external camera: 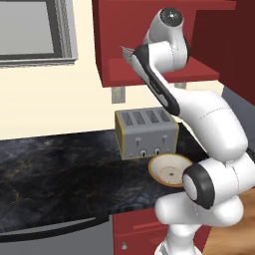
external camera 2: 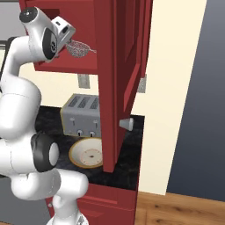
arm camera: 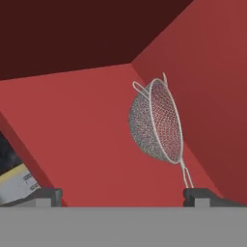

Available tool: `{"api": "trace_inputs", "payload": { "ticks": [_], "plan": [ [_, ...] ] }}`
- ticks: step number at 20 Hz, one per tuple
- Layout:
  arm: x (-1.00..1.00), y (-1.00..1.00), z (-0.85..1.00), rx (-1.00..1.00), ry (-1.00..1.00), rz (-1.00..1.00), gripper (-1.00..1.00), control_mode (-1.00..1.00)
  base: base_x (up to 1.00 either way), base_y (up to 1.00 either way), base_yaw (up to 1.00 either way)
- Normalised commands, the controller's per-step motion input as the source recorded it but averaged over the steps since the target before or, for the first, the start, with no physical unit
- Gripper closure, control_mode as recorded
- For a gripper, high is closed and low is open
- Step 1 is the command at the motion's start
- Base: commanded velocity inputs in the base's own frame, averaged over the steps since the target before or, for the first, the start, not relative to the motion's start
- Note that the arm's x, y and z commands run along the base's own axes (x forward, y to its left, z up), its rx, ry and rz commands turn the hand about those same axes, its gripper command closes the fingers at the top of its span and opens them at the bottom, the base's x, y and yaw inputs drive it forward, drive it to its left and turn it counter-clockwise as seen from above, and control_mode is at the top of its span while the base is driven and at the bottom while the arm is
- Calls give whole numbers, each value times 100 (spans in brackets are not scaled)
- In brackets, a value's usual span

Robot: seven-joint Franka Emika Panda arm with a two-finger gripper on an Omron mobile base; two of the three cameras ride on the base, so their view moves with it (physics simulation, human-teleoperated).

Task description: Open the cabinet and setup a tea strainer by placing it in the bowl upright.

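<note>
Arm: rises from the base, elbow bent, forearm reaching up and forward.
Wrist: raised high, hand tilted.
Gripper (arm camera: 123,195): jaws spread wide, fingertips (arm camera: 46,195) apart, nothing between them.

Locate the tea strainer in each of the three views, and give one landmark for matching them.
Left base view: tea strainer peeks out at upper centre, left of the arm, inside the cabinet.
Right base view: upper left, on the cabinet shelf beside the hand.
Hand view: centre right, handle toward the open gripper.
Shared landmark: the red cabinet interior.
</note>
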Motion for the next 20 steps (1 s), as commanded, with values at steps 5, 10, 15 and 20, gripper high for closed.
{"api": "trace_inputs", "payload": {
  "ticks": [5,10,15,20],
  "plan": [
    [27,1,-8,-1,-1,0,-100,-100,0,0,0],
    [23,9,-8,-11,-1,0,-100,-100,0,0,0],
    [26,12,-2,-7,0,0,-100,-100,0,0,0],
    [35,0,-8,0,1,0,-100,-100,0,0,0]
  ]
}}
